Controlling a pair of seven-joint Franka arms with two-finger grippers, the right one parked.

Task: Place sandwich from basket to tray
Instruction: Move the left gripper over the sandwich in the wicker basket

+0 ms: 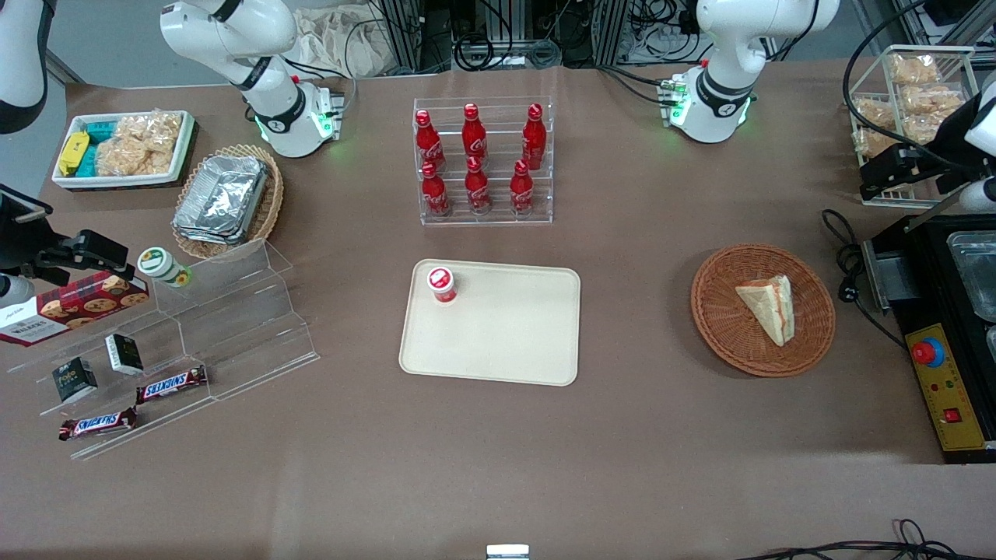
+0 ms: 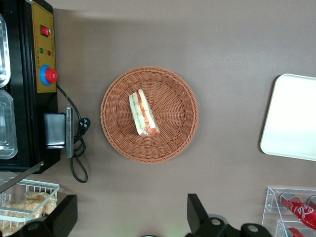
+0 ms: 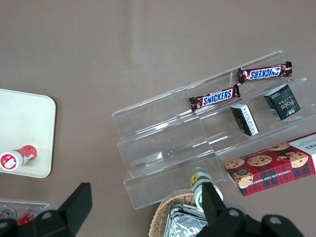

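Observation:
The sandwich (image 1: 769,307), a pale bread wedge with a red and green filling edge, lies in the reddish-brown wicker basket (image 1: 716,327) toward the working arm's end of the table. The left wrist view shows the sandwich (image 2: 143,114) in the middle of the basket (image 2: 173,98). The cream tray (image 1: 506,342) lies at the table's middle, and part of it shows in the left wrist view (image 2: 291,118). A small red-capped bottle (image 1: 441,284) stands on the tray. My left gripper (image 1: 883,173) hangs high above the table, farther from the front camera than the basket. It is open and empty (image 2: 131,217).
A black appliance (image 1: 945,373) with a red button (image 2: 48,75) and its cable (image 1: 844,257) lie beside the basket. A clear rack of cola bottles (image 1: 482,163) stands farther from the camera than the tray. A wire basket of snacks (image 1: 910,85) stands near the gripper.

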